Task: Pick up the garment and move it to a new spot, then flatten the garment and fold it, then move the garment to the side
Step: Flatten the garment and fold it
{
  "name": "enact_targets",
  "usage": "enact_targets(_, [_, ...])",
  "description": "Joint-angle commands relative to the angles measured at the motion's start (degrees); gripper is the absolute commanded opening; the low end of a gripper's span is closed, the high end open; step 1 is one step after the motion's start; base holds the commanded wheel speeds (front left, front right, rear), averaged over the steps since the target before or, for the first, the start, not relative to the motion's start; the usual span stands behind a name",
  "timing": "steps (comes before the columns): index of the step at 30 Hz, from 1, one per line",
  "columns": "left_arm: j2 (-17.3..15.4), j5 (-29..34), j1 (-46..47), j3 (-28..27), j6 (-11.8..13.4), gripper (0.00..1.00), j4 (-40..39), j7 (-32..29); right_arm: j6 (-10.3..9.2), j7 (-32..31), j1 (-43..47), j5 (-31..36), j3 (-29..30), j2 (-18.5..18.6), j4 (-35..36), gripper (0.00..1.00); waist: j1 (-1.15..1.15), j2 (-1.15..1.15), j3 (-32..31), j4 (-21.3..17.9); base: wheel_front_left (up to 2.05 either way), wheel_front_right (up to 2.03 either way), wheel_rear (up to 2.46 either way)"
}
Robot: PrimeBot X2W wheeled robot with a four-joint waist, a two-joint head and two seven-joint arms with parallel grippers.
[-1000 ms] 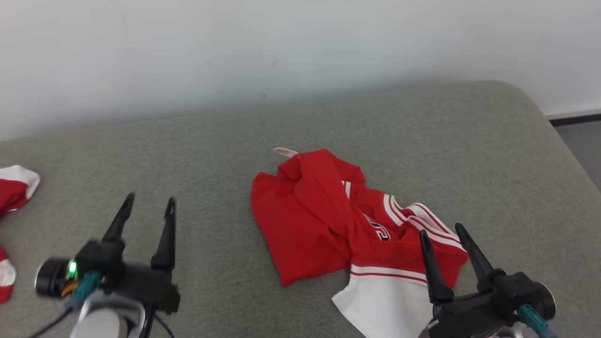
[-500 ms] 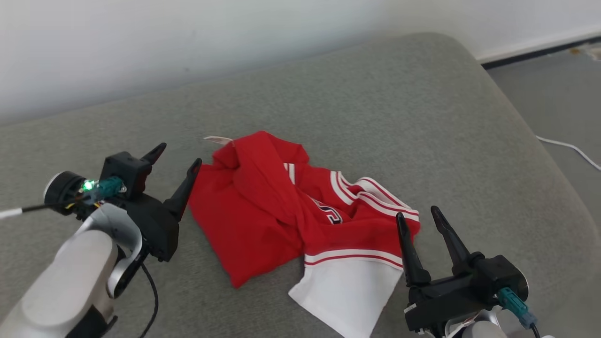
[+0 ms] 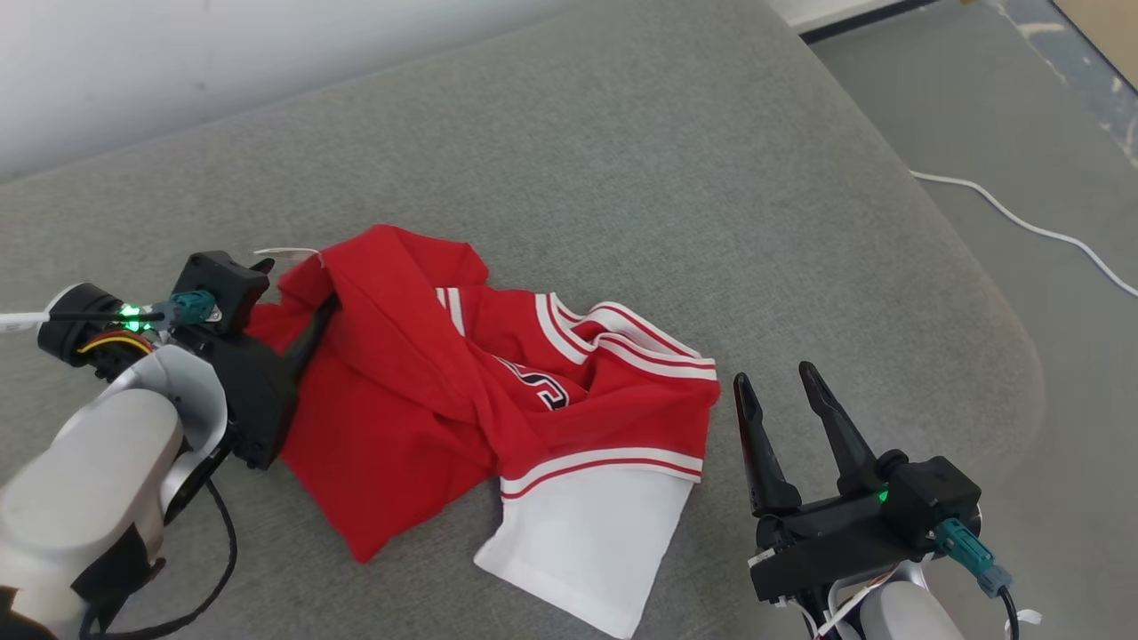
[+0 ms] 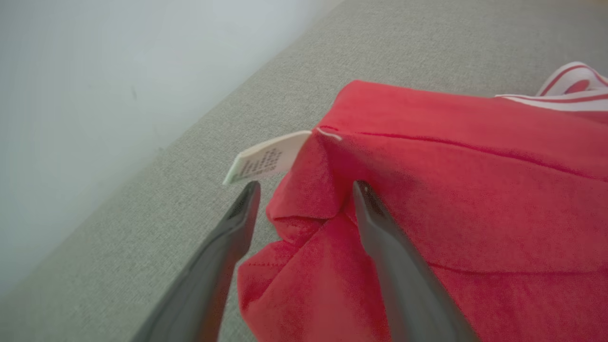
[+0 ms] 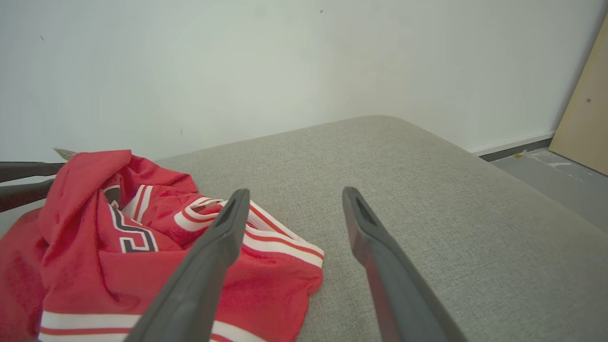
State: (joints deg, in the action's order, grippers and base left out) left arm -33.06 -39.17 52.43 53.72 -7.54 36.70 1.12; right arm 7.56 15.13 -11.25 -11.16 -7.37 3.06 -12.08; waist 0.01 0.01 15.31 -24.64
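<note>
The crumpled red garment [image 3: 418, 418] with white stripes and a white panel lies on the grey cushioned surface [image 3: 711, 178]. My left gripper [image 3: 300, 283] is at its far-left corner, open. In the left wrist view the two fingers [image 4: 380, 228] straddle a raised red fold [image 4: 308, 190] just below the white label [image 4: 266, 161]. One finger lies over the cloth, the other beside it. My right gripper [image 3: 773, 373] stands open just right of the garment's striped edge [image 5: 280, 242], with nothing between its fingers.
The cushion's rounded right edge [image 3: 996, 356] drops to a grey floor with a white cable [image 3: 1022, 222]. A pale wall [image 5: 237, 61] runs behind the surface. A wooden panel [image 5: 584, 123] leans at the far right.
The head camera has swung right and down. My left gripper has travelled from the bare cushion to the garment's left corner, and now straddles a fold. The right gripper stays open beside the garment.
</note>
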Motion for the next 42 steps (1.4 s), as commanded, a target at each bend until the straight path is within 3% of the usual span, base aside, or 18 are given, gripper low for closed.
enact_targets(1, [-0.27,-0.95,1.23,1.18,0.15,1.00,0.65,0.54,-0.15,0.02,-0.41,-0.58,-0.31,-0.30,-0.02,1.00,-0.01,-0.01,2.08,-2.26,0.00,0.00,0.00])
enact_targets(5, [-0.40,-3.15,3.43,4.22,0.15,1.00,2.83,1.57,-0.15,0.02,-0.29,-1.11,-0.56,-0.30,-0.02,1.00,-0.01,-0.01,2.76,-3.06,0.00,0.00,0.00])
enact_targets(6, [-0.34,-3.81,3.87,4.89,0.15,0.73,3.45,1.79,-0.15,0.02,-0.23,-1.14,-0.57,-0.31,0.07,1.00,-0.01,-0.01,2.85,-3.13,0.00,0.00,0.00])
enact_targets(7, [-0.40,-4.24,4.50,5.51,0.15,0.26,4.05,2.08,-0.15,0.02,-0.19,-1.18,-0.54,-0.31,0.13,1.00,-0.01,-0.01,2.87,-3.18,0.00,0.00,0.00])
enact_targets(8, [-0.32,-5.24,4.79,6.09,0.15,0.00,4.63,2.16,-0.15,0.02,-0.07,-1.09,-0.42,-0.31,0.12,1.00,-0.01,-0.01,2.75,-3.13,0.00,0.00,0.00])
enact_targets(17, [0.60,-5.93,7.79,8.48,0.15,0.00,6.87,8.95,-0.15,0.02,1.56,0.65,1.80,-0.28,0.18,1.00,-0.01,-0.01,-0.24,1.73,0.00,0.00,0.00])
enact_targets(20, [0.80,-4.76,8.51,8.41,0.17,0.00,5.81,11.56,-0.15,0.02,2.44,1.43,2.77,-0.25,0.42,1.00,-0.01,-0.01,-2.06,4.94,0.00,0.00,0.00])
enact_targets(24, [-0.60,-3.43,6.98,7.78,2.11,0.00,1.81,13.26,-0.15,0.02,3.78,2.51,3.40,-0.27,0.58,1.00,-0.01,-0.01,-4.53,9.55,0.00,0.00,0.00])
enact_targets(28, [-3.25,-2.97,2.20,6.55,6.94,0.00,-5.73,13.87,-0.15,0.01,5.54,3.12,4.19,-0.22,0.67,1.00,-0.01,-0.01,-6.56,14.29,0.00,0.00,0.00])
enact_targets(35, [-8.46,-5.73,-13.69,4.65,19.48,0.00,-21.50,14.07,-0.15,0.01,8.36,3.78,5.21,0.01,0.73,1.00,-0.01,-0.01,-8.72,21.82,0.00,0.00,0.00])
enact_targets(39, [-8.16,-8.36,-24.25,4.08,26.00,0.00,-28.73,14.08,-0.15,0.01,8.99,3.89,5.62,0.60,0.91,1.00,-0.01,-0.01,-9.12,24.54,0.00,0.00,0.00])
enact_targets(42, [-6.38,-9.56,-31.93,2.08,29.47,0.00,-32.20,14.08,-0.15,0.02,9.10,3.88,5.36,0.94,0.81,1.00,-0.01,-0.01,-9.35,25.65,0.00,0.00,0.00])
